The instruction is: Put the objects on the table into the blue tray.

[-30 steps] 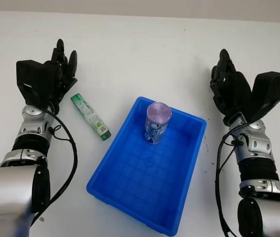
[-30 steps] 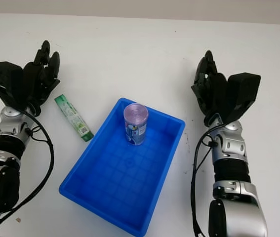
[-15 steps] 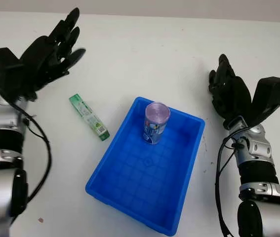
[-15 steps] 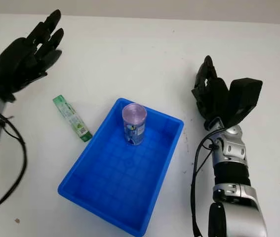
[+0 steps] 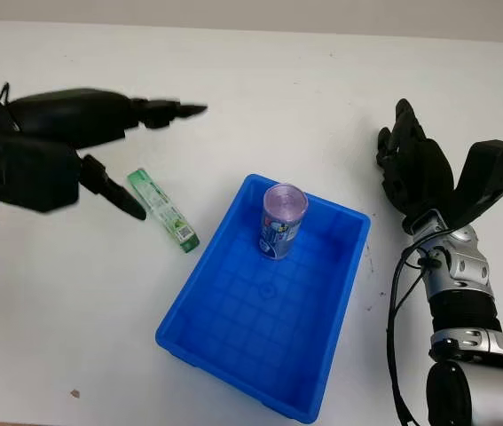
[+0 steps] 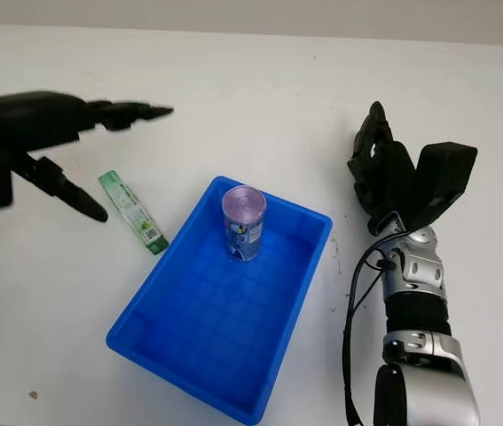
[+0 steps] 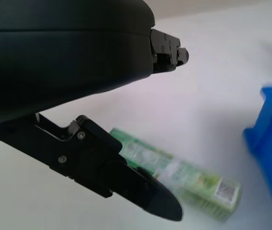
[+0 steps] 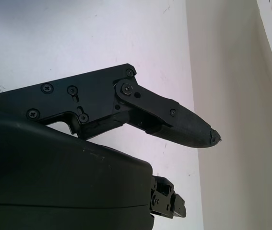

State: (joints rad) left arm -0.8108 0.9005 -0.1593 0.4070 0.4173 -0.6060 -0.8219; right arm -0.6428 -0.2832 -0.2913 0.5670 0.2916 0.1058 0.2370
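1. Head views: our left hand (image 5: 65,142) hangs open and empty above the green tube (image 5: 163,210), left of the blue tray (image 5: 233,355); can (image 5: 281,222) already inside; right hand (image 5: 420,169) open, parked right.
2. Left wrist: thumb (image 7: 126,184) crosses the tube, not gripping.
3. Right wrist: bare table (image 8: 78,38).

Your two head views look forward and down, sharing the whole desk (image 5: 260,80) from slightly offset spots. Each wrist camera sits very close behind its own robot hand.

White table (image 5: 260,80), pale wall (image 5: 322,16) behind
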